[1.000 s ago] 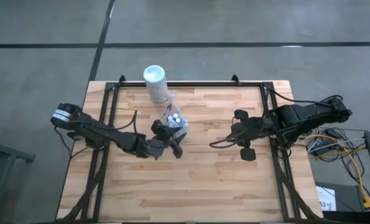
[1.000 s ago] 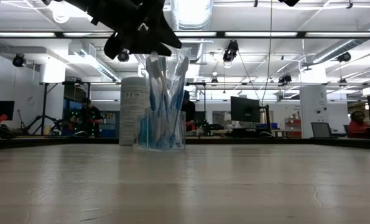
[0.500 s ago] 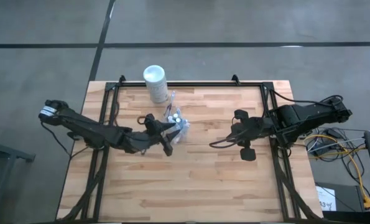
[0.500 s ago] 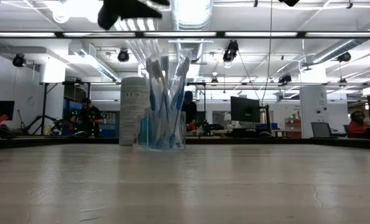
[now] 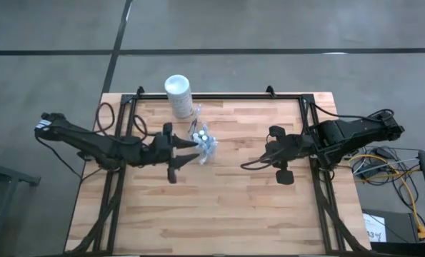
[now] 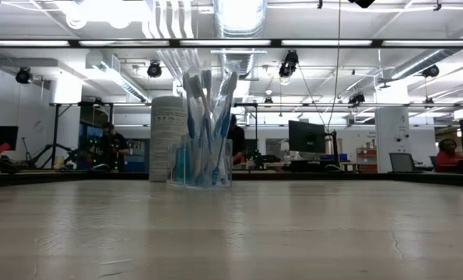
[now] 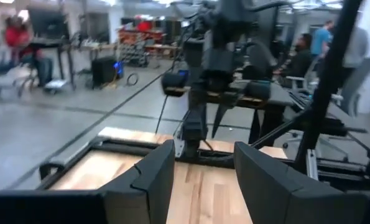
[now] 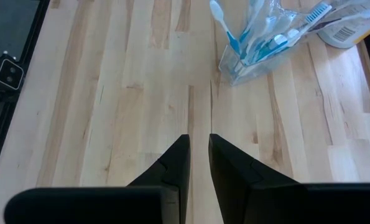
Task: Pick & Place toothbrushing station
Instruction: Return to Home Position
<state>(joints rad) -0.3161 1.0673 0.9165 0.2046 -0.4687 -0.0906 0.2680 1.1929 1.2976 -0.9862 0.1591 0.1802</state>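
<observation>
1. The toothbrushing station, a small clear plastic holder, stands upright on the pale wooden plank table, a little toward 12 o'clock from the table's middle.
2. Several thin blue-and-white toothbrushes stand in it with their heads up.
3. A taller white cylindrical container with a round lid stands just beside the holder at its 11 o'clock, at the table's far edge. Its label carries a barcode and lines of print, too small to read.
4. The left gripper hangs near the holder at its 9 o'clock without touching it. Its jaws stand apart with nothing between them.
5. The right gripper waits well apart at the holder's 3 o'clock. Its jaws are drawn close, with only a narrow slit between them, and hold nothing.
</observation>
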